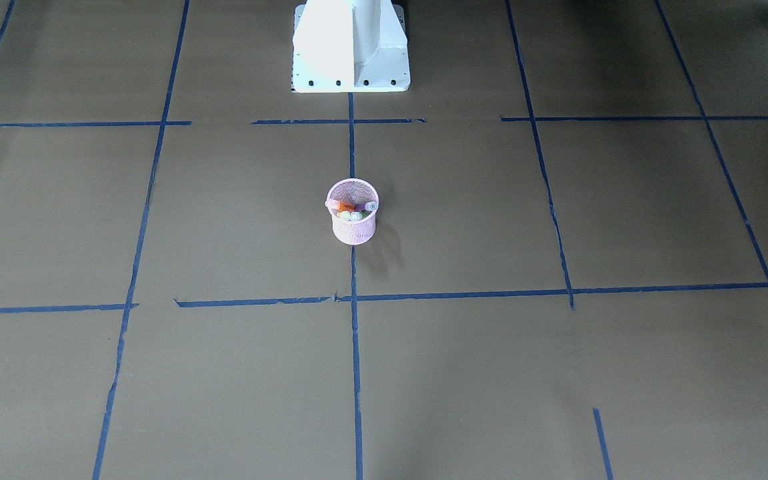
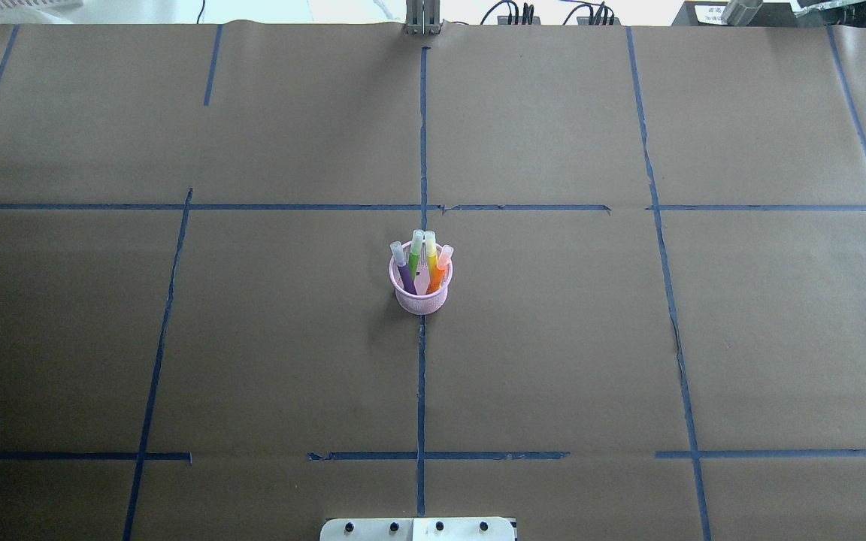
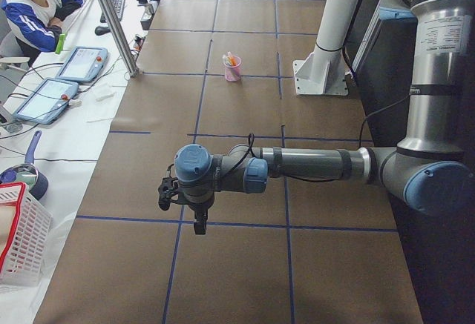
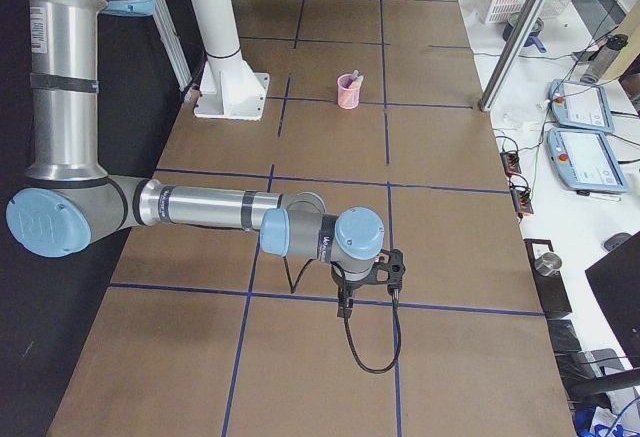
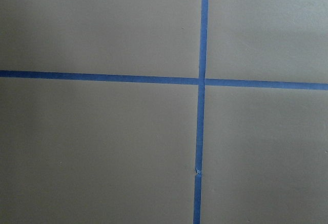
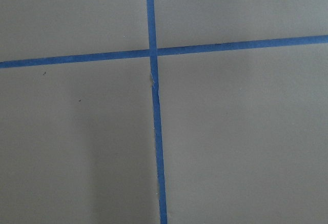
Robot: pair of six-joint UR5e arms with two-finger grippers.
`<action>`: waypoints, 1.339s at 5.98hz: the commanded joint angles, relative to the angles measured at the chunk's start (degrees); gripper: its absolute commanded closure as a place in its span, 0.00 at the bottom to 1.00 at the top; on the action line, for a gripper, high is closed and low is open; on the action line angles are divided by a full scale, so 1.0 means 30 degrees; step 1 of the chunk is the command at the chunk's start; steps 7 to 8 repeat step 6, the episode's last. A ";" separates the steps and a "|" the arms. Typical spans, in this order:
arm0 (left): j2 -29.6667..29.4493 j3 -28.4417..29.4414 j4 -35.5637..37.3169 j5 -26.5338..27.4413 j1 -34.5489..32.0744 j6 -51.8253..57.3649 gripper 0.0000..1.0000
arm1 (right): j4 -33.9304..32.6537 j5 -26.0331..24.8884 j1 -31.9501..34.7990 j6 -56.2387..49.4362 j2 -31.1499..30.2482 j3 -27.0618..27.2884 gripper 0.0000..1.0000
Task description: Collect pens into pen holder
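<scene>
Overhead exterior | pens (image 2: pixel 422 263) upright in holder (image 2: pixel 422 302), table (image 2: pixel 267 346) centre | both arms well apart, neither nearer | fingers (image 3: pixel 199 225) released or clenched: cannot tell

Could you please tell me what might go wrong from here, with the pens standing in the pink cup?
1. The pens stick out above the rim of the pen holder and lean to one side, so the small mesh cup might tip if bumped.
2. The left arm and right arm hang low over the table; a sweep toward the centre could knock it over.
</scene>
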 commanded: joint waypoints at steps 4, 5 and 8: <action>0.0000 0.0032 0.0000 0.0000 0.0000 0.0000 0.00 | 0.0032 -0.0002 0.0073 -0.0024 -0.0002 0.0070 0.00; 0.0000 0.0003 -0.0029 0.0000 0.0000 0.0000 0.00 | 0.0032 -0.0002 0.0073 0.0005 -0.0002 0.0186 0.00; 0.0000 0.0032 0.0000 0.0000 0.0000 0.0000 0.00 | 0.0032 -0.0002 0.0073 0.0006 -0.0031 0.0216 0.00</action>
